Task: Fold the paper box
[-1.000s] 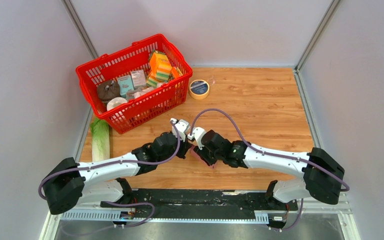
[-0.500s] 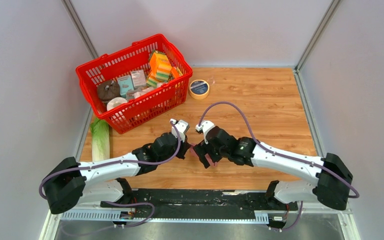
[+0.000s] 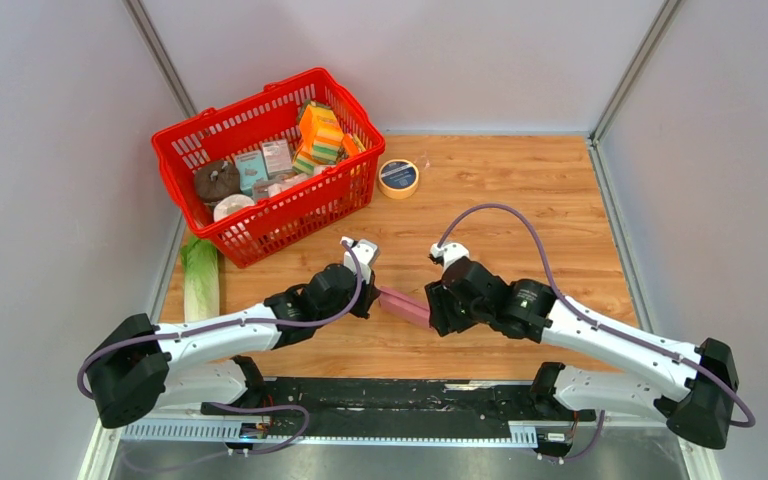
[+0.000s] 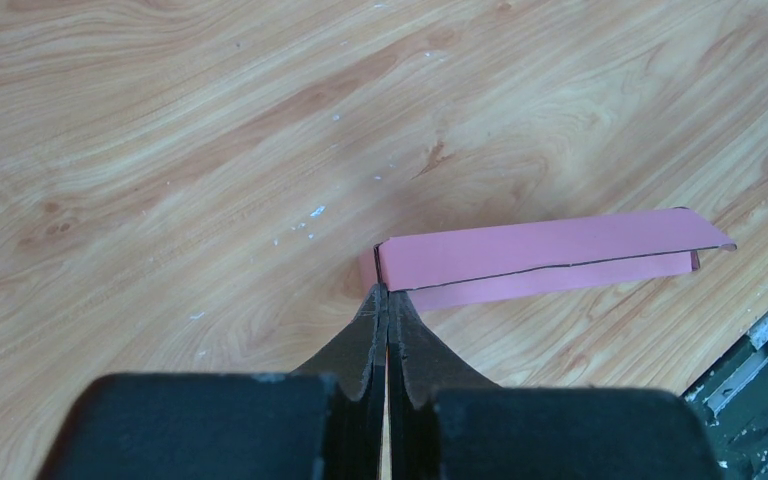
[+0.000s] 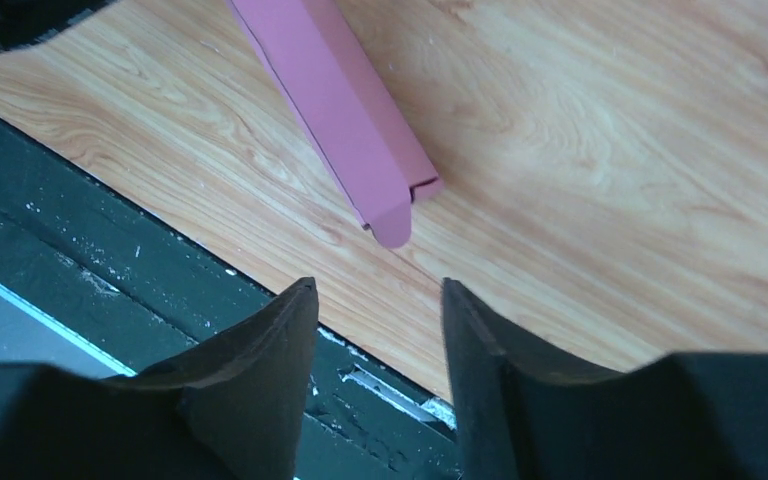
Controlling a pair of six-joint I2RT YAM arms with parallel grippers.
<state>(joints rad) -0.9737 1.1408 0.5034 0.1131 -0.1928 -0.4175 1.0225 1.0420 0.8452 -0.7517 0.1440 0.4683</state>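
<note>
The paper box (image 3: 404,305) is a slim pink folded box held above the wooden table by my left gripper. My left gripper (image 3: 373,297) is shut, its tips pinching the box's left end; in the left wrist view the box (image 4: 540,255) stretches away to the right from the closed fingertips (image 4: 387,295). A seam runs along the box's length, and its far end is open. My right gripper (image 3: 433,309) is open and empty, just off the box's right end. In the right wrist view the box (image 5: 335,110) ends in a small rounded tab above the spread gripper (image 5: 378,290).
A red basket (image 3: 250,112) with striped packs and small cartons stands at the back left. A tape roll (image 3: 398,178) lies to its right, and a leafy cabbage (image 3: 200,280) lies at the left edge. The black rail (image 5: 80,270) borders the table's near edge.
My right gripper has let go of the box and drawn back to the right, wider open than before. The box is now uncovered. The left gripper has stayed in place, still shut.
</note>
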